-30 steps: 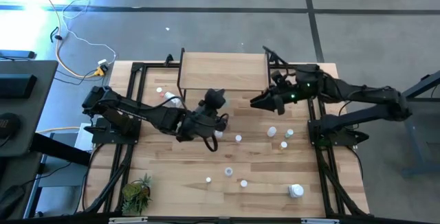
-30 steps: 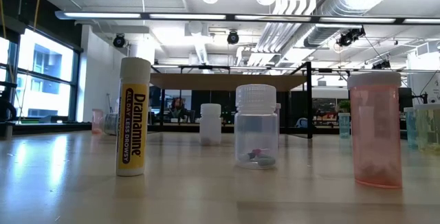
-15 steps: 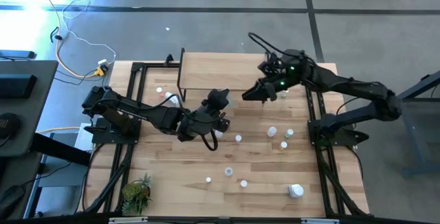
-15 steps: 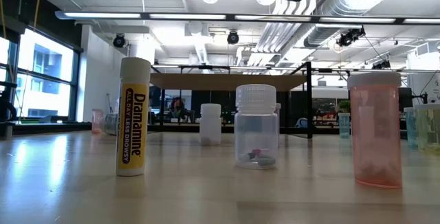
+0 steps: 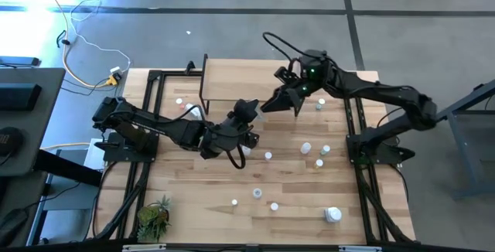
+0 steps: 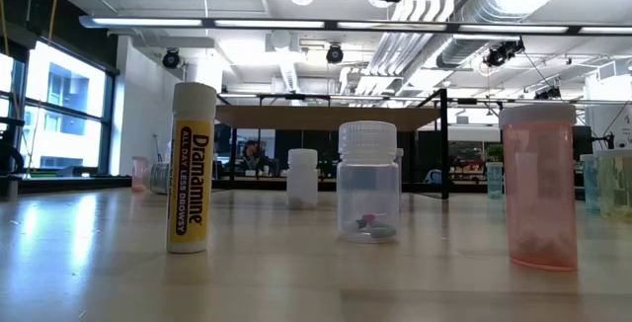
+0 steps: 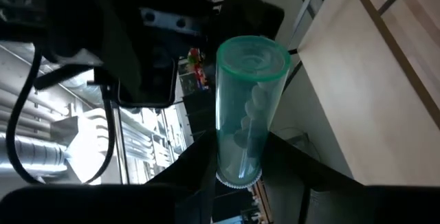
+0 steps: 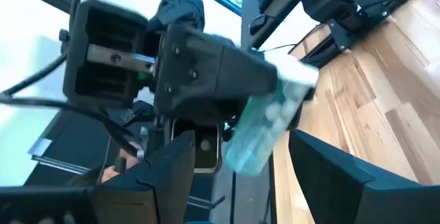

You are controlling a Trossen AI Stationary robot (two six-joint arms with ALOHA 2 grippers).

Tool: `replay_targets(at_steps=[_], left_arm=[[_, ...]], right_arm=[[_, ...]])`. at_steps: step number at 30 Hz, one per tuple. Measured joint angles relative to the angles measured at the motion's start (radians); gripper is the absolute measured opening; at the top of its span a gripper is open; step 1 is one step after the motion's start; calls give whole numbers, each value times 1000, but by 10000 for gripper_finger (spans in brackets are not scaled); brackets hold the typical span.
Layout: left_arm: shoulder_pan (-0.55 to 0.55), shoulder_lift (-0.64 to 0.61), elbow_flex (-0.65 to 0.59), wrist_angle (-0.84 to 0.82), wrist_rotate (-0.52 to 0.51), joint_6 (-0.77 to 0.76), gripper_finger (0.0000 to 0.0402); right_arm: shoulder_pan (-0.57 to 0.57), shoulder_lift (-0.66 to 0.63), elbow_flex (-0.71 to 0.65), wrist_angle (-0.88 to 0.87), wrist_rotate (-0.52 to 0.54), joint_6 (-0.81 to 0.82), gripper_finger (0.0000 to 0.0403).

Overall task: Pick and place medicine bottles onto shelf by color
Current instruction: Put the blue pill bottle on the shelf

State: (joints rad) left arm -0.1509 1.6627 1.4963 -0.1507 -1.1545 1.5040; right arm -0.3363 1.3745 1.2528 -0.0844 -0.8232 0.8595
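Tipped over between left gripper (image 7: 237, 176) fingers (image 7: 196, 172): green-tinted medicine bottle (image 7: 246, 107).

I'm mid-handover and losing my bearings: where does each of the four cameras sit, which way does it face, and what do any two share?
High view: overhead, straight down; both arms, shelf, left gripper, right gripper.
Low view: tabletop height, level across; Dramamine tube, clear vial.
Left wrist view: past its own fingers, shut on the green vial.
Right wrist view: past its open fingers at the left gripper.
Shared: both wrist views show the green vial.
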Motion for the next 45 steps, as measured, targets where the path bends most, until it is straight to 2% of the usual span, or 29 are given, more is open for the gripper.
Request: replay_targets(at_steps=[7, 14, 22, 35, 45], left_arm=[[0, 0, 0, 6, 1, 34, 87], [0, 0, 0, 30, -2, 82, 87], [0, 0, 0, 30, 18, 89, 87], [0, 0, 0, 42, 21, 89, 87], [0, 0, -1, 41, 21, 99, 88]], right_arm=[[5, 59, 25, -1, -27, 104, 227], [5, 68, 26, 0, -42, 130, 224], [16, 67, 26, 0, -22, 180, 175], [18, 66, 26, 2, -23, 195, 137], [18, 66, 26, 1, -23, 217, 92]])
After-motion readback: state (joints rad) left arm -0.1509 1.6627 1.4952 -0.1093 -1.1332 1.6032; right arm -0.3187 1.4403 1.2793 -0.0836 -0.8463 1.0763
